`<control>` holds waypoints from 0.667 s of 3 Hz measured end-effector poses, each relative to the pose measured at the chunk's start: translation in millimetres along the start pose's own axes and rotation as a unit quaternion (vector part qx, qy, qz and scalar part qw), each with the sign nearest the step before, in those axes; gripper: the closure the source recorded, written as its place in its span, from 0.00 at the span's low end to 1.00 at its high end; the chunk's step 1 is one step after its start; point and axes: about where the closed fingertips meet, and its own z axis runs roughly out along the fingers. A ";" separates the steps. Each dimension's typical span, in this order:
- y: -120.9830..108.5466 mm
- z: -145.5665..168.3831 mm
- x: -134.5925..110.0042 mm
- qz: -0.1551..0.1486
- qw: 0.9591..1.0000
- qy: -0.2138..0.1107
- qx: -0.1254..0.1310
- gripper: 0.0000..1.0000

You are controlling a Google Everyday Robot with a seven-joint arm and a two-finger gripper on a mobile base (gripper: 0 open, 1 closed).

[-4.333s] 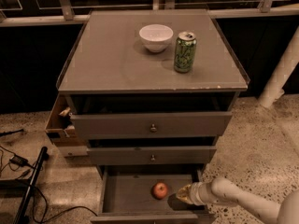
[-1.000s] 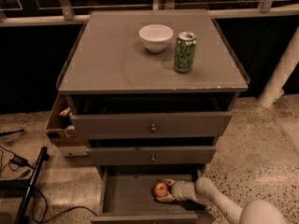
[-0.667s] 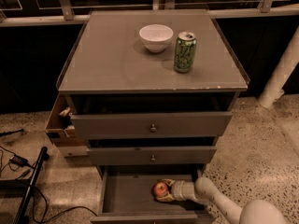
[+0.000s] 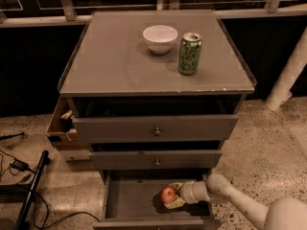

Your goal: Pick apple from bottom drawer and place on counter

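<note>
The red apple [image 4: 167, 193] lies on the floor of the open bottom drawer [image 4: 129, 200], right of its middle. My gripper [image 4: 172, 195] reaches into the drawer from the right. Its fingers [image 4: 175, 203] sit on either side of the apple and are closed on it. The apple rests low in the drawer. The counter [image 4: 120, 61] is the flat grey top of the cabinet, above the two upper drawers.
A white bowl [image 4: 160, 38] and a green can [image 4: 190, 53] stand at the back right of the counter. The two upper drawers [image 4: 156, 127] stick out a little above the bottom one. A cardboard box [image 4: 61, 128] and cables [image 4: 19, 169] lie left of the cabinet.
Over the last four seconds my gripper moved left from beside the apple to around it. In the last second it and the apple have started to move.
</note>
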 end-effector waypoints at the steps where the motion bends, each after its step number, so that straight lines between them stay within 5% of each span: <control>1: 10.1 -47.0 -79.9 -0.033 0.999 0.009 -0.011 1.00; 2: 10.7 -44.6 -77.4 -0.031 0.999 0.008 -0.012 1.00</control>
